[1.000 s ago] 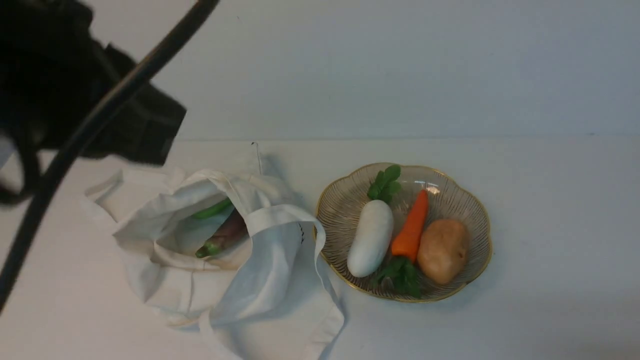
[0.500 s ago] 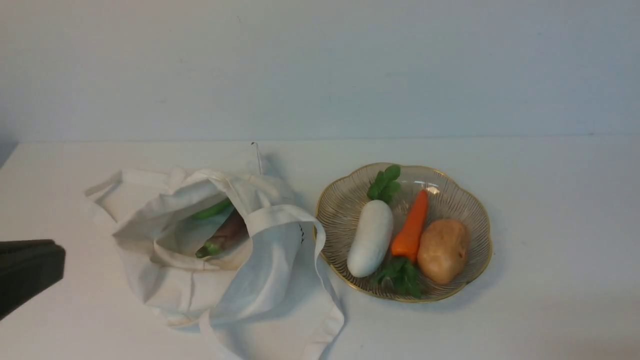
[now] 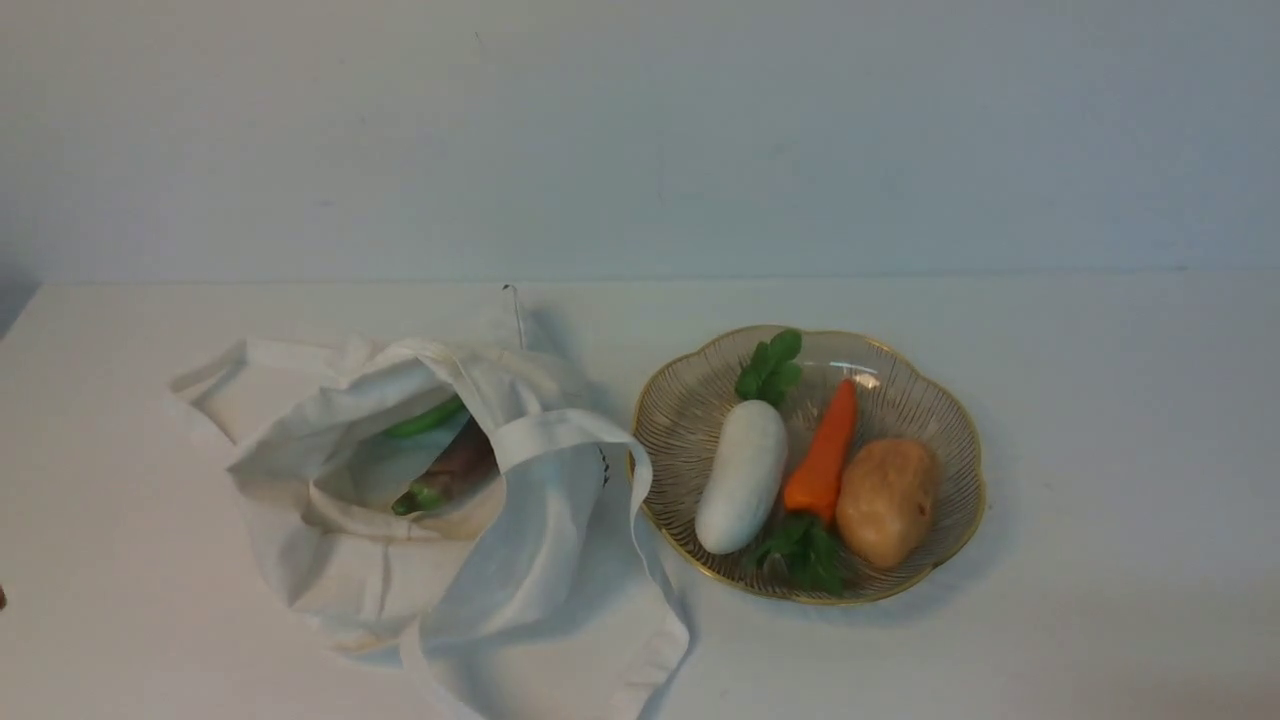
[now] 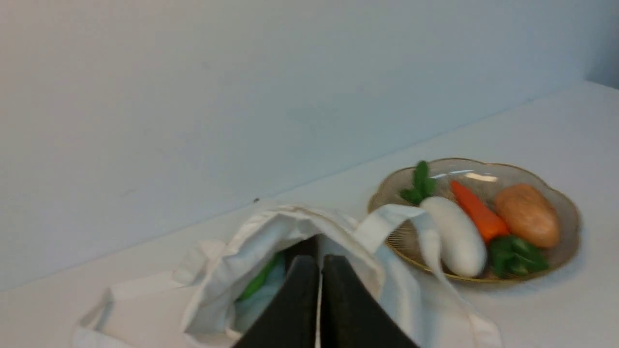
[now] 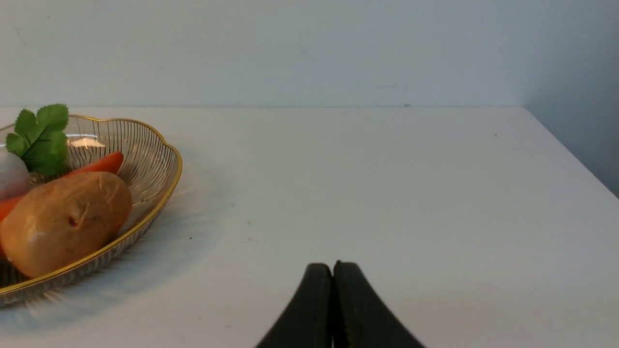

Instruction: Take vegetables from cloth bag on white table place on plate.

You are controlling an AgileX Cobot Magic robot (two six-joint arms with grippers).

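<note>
The cloth bag [image 3: 540, 540] lies open and crumpled on the white table [image 3: 1100, 400], left of the plate [image 3: 680, 420]. Inside its mouth show a green pod [image 3: 425, 418] and a dark purple eggplant [image 3: 455, 468]. The potato [image 3: 887, 500] lies on the plate beside an orange carrot [image 3: 822, 460] and a white radish [image 3: 742, 475]. No gripper shows in the front view. In the left wrist view my left gripper [image 4: 320, 261] is shut and empty, on the near side of the bag [image 4: 300, 227] with the pod [image 4: 258, 280] beyond. My right gripper [image 5: 332, 266] is shut and empty over bare table, apart from the plate [image 5: 145, 150].
A pale wall runs along the table's far edge. The bag's strap [image 3: 560, 425] loops up next to the plate's left rim. The table's right edge [image 5: 570, 154] shows in the right wrist view.
My left arm has drawn back from above the bag's far left, down past the left edge and out of the front view. Bag, plate and vegetables have not moved.
</note>
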